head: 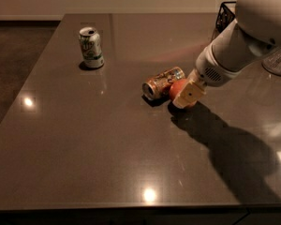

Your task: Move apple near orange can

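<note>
Just right of the middle of a dark, glossy table [98,144], the robot's gripper [187,94] sits low at the surface, its pale tan end against the right front side of the apple [176,88]. Whether the gripper is clamped on the apple or only set around it cannot be told from this angle. The red-orange apple appears to be down at table level, though the gripper hides its lower right part. It lies just beside the orange can [162,82], touching or almost touching it. The orange can lies on its side, one silver end facing the front left, its body running back and to the right behind the apple. A thick white arm [234,50] reaches down to the gripper from the upper right corner. Its broad shadow [234,144] spreads across the table toward the lower right. Well apart, at the far left of the table, a white-and-green can [91,47] stands upright with its top opened. At the far right edge, behind the arm, the corner of a black wire basket [226,13] shows. Lower on that edge is a clear, glassy object [278,62], cut off and too unclear to name. Two small bright reflections of light sit on the tabletop, one at the left and one near the front edge.
</note>
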`<state>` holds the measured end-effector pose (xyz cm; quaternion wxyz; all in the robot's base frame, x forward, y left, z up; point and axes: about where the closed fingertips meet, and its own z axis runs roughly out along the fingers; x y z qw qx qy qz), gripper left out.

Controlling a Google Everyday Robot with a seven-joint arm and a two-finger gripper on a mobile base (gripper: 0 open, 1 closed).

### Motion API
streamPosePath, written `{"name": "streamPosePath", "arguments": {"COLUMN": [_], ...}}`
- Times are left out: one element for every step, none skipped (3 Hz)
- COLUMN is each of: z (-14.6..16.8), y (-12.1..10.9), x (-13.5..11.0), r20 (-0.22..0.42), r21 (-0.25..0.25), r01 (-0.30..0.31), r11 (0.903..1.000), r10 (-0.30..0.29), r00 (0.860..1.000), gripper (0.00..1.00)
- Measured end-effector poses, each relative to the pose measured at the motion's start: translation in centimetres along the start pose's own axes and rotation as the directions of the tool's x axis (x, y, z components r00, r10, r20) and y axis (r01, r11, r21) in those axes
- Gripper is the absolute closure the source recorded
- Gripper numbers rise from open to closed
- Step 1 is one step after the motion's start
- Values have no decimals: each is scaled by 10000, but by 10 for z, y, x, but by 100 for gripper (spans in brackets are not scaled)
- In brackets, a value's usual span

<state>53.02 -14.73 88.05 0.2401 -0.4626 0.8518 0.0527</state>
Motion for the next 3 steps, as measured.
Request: {"name": "streamPosePath", "arguments": {"z": [7, 7, 7], "y": [-3, -2, -2], "x": [2, 1, 1], "r20": [-29, -32, -34], "r21": [-122, -123, -126], "r01": [-60, -38, -24], "r11": [9999, 9999, 9999], "r10": [60, 38, 24], "r00": [10000, 10000, 10000], "gripper": [30, 5, 0]}}
